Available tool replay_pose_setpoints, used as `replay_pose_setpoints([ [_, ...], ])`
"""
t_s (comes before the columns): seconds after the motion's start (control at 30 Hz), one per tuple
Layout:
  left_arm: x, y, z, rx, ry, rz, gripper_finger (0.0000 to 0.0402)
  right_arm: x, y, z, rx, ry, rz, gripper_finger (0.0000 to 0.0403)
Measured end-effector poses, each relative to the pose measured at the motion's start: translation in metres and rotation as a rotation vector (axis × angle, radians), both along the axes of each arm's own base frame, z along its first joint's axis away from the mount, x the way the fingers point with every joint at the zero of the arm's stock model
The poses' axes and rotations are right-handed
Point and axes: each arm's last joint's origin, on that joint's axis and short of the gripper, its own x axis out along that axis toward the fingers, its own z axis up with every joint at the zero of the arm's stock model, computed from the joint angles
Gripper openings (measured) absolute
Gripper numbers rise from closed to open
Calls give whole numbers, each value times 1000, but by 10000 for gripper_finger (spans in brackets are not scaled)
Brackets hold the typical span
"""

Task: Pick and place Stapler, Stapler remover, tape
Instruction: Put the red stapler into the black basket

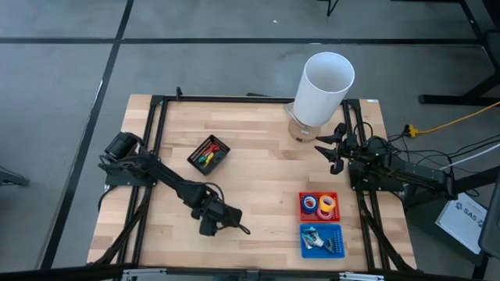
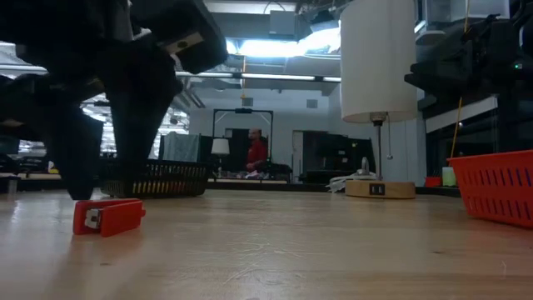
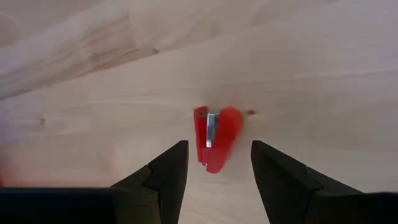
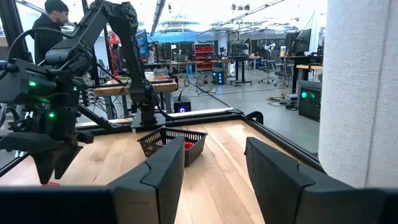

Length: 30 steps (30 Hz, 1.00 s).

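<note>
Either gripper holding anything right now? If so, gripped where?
Nothing held. Left gripper is open above the red stapler, which lies on the table; right gripper is open and empty near the white cylinder.

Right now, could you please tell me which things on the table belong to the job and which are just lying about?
Job:
small red stapler, under open left gripper
coloured tape rolls in red tray
black mesh basket

Lying about:
tall white cylinder
blue tray

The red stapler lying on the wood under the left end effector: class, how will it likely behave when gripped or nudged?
The red stapler looks like small, hard plastic, so probably stiff and light. Its smooth shell may slip between the open left end effector fingers. It lies flat on the wooden table, so it should slide, not roll.
</note>
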Motion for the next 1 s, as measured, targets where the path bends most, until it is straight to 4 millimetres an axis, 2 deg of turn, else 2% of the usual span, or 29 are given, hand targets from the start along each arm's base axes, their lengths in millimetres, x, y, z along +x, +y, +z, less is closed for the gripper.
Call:
replay_pose_setpoints([
  [0.27,9,-3,-17,-14,-12,-14,173,0,0,0,0,0,0,171],
  [0.5,12,2,-18,-80,34,63,168,0,0,0,0,0,0,171],
  [0.6,12,2,-19,-94,52,91,143,0,0,0,0,0,0,171],
  [0.83,11,3,-19,-151,102,128,51,0,0,0,0,0,0,171],
  [1.0,10,4,-20,-165,127,191,47,0,0,0,0,0,0,171],
])
